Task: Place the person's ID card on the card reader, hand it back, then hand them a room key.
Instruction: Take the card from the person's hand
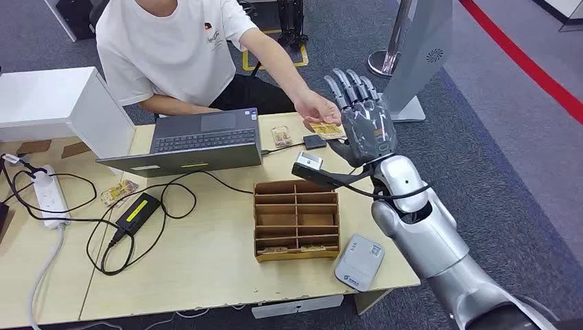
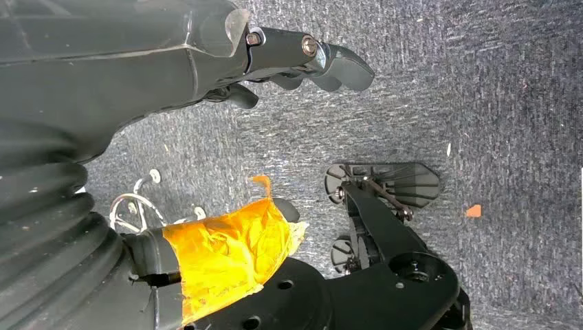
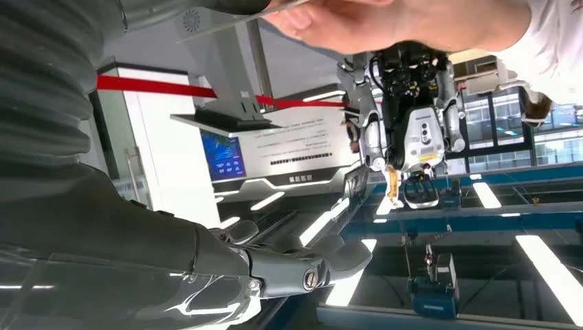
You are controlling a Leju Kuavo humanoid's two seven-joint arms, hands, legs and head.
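While your right hand (image 1: 364, 124) sits raised off the bench's (image 1: 206, 275) far corner, fingers (image 1: 350, 86) spread and holding nothing, person's hand (image 1: 317, 108) holds the ID card (image 1: 330, 130) against its palm, card reader (image 1: 359, 261) near the front edge, left hand (image 2: 302, 58) loosely curled, empty, over carpet.

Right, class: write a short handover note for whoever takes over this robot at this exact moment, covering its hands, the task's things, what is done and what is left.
Right hand: raised, fingers spread, holding nothing, beside the person's hand.
Left hand: hanging over the carpet, holding nothing.
A card is in the person's hand, touching the robot's palm; whether it is arriving or going back cannot be told.
Card reader: on the table's near right corner, nothing on it.
Wooden tray: holds cards in its front slots, probably room keys.
Left to do: at least the room key handover.
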